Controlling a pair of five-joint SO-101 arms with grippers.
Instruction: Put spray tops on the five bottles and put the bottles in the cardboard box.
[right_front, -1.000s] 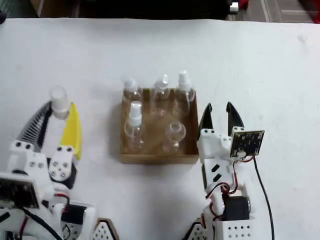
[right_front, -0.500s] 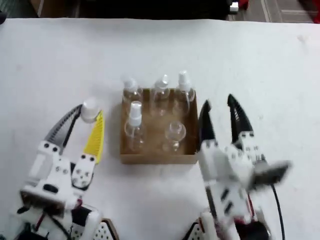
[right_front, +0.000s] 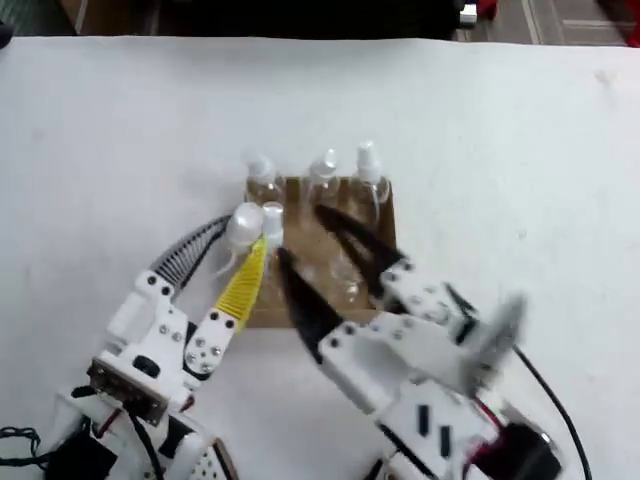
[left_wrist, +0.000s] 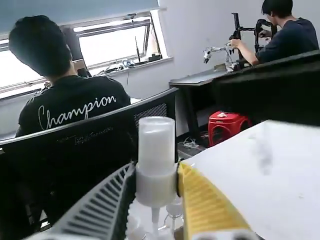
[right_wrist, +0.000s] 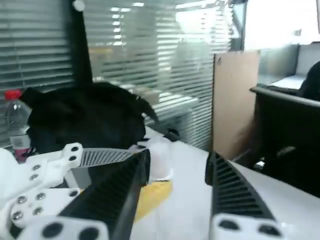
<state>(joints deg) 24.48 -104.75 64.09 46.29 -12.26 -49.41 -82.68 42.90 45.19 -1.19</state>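
Note:
The cardboard box (right_front: 386, 205) sits mid-table. Three clear bottles with spray tops (right_front: 323, 170) stand along its far side, and another capped bottle (right_front: 272, 222) stands at its near left. My left gripper (right_front: 243, 232) is shut on a white spray top (right_front: 243, 222) at the box's left edge. The spray top (left_wrist: 156, 160) is pinched between the grey finger (left_wrist: 95, 212) and the yellow finger (left_wrist: 205, 205). My right gripper (right_front: 297, 230) hangs open over the box and hides most of the bottle under it. Its black fingers (right_wrist: 125, 195) frame the left gripper's spray top (right_wrist: 160, 160).
The white table (right_front: 520, 130) has free room on the far side and to both sides of the box. The two arms are close together over the box's near left. Chairs, desks and people are in the room behind.
My left gripper has carried the spray top right, up to the box's left edge. My right arm has swung left and now reaches across the box with its fingers open.

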